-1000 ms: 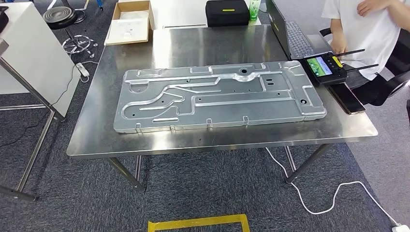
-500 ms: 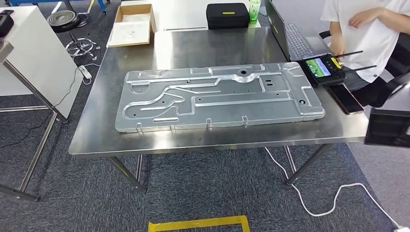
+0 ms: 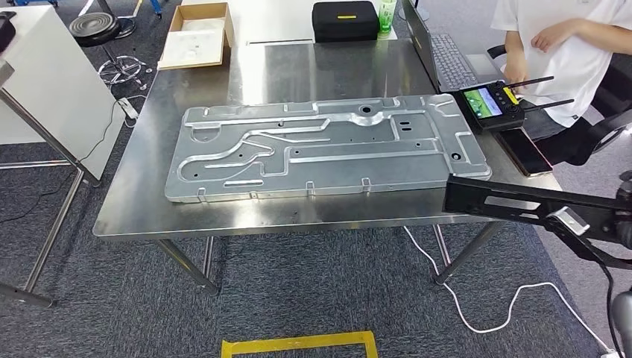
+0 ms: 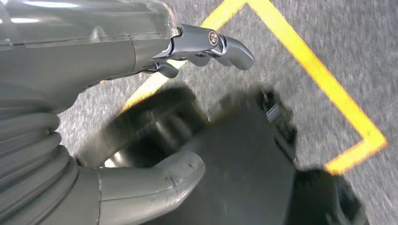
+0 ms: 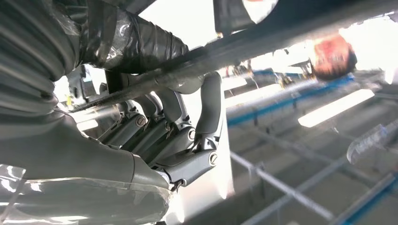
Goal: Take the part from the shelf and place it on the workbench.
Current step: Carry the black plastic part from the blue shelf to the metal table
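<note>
— What do the wrist cameras add?
— The right hand (image 5: pixel 173 136) has its fingers curled around a dark bar, the black part (image 3: pixel 514 203); the left hand (image 4: pixel 141 108) hangs with fingers apart, gripping nothing, above grey carpet and yellow tape (image 4: pixel 328 84).
— And from the head?
— The part juts in low at the right, at the steel workbench (image 3: pixel 298 216) edge, beside the large metal panel (image 3: pixel 320 149)
</note>
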